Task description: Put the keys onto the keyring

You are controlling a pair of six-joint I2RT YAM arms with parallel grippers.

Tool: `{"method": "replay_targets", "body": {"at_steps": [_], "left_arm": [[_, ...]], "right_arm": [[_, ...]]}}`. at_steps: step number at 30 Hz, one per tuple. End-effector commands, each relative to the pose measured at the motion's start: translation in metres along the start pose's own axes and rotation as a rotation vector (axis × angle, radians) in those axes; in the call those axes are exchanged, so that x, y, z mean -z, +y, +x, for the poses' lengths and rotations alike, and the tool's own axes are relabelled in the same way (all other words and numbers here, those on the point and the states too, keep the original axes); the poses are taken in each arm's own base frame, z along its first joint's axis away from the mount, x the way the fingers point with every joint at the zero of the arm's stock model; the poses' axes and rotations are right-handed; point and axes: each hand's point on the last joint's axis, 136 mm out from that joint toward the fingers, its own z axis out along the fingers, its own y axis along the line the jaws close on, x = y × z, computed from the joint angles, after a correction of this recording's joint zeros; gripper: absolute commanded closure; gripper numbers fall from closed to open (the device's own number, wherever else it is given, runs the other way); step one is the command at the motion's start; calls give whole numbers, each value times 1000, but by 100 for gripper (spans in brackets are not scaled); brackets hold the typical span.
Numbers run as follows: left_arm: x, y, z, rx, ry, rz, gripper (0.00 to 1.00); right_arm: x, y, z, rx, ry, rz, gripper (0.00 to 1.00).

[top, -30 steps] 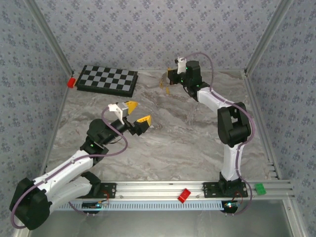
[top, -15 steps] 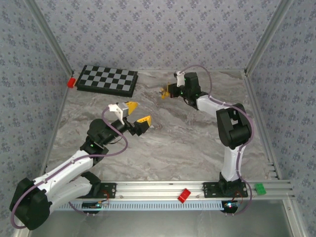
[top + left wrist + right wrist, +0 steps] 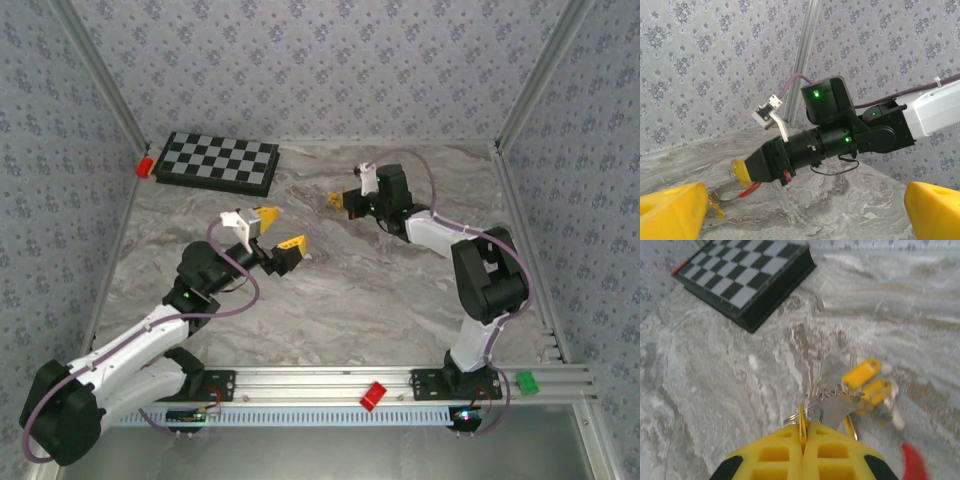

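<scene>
Top external: left gripper (image 3: 278,229) is up over the mid-left of the bench (image 3: 380,290), its yellow fingers spread wide with nothing between them. Right gripper (image 3: 338,201) is at back-centre, tip well above the surface. There's a yellow blob at the tip, too small to sort fingers from anything held. Chessboard (image 3: 218,161) lies flat at back-left and looks like a folding box type, shut. Red block (image 3: 145,165) sits just beside its left end. Second red block (image 3: 373,395) and a green block (image 3: 524,381) are on the front rail.

Left wrist: the left gripper's fingers (image 3: 670,212) show at the bottom corners, well apart. Right gripper (image 3: 740,171) is opposite, angled down-left. The keyring (image 3: 751,189) has its red arc just under that tip, with thin grey wire hanging beside it. A small yellow bit of the keys (image 3: 715,206) shows near the left finger's edge.

Right wrist: right gripper (image 3: 803,437) has its fingers pressed together, with a thin yellow sliver pinched in the seam, probably one of the keys edge-on. Two yellow key heads (image 3: 860,374) hang in the air just ahead-right, touching each other. Keyring wire loops (image 3: 795,417) are right at the fingertips, and the red arc is a blur at bottom right. Can't tell if the heads are threaded on the wire. Chessboard (image 3: 747,275) is at top left.
</scene>
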Motion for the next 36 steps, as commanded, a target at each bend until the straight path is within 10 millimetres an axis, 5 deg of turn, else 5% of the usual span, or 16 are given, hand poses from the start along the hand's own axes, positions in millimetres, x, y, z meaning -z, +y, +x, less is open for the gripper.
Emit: {"method": "replay_targets", "body": {"at_steps": [1, 18, 25, 31, 36], "left_arm": [[0, 1, -9, -14, -33, 0, 0], [-2, 2, -5, -7, -24, 2, 0], [-5, 3, -2, -1, -15, 2, 0], [-6, 5, 0, -4, -8, -8, 0], [-7, 9, 1, -4, -2, -29, 0]], "right_arm": [[10, 6, 19, -13, 51, 2, 100], [40, -1, 134, -105, 281, 82, 100], [45, -4, 160, -142, 351, 98, 99], [53, -2, 165, -165, 363, 105, 85], [71, -4, 159, -157, 347, 142, 63]]}}
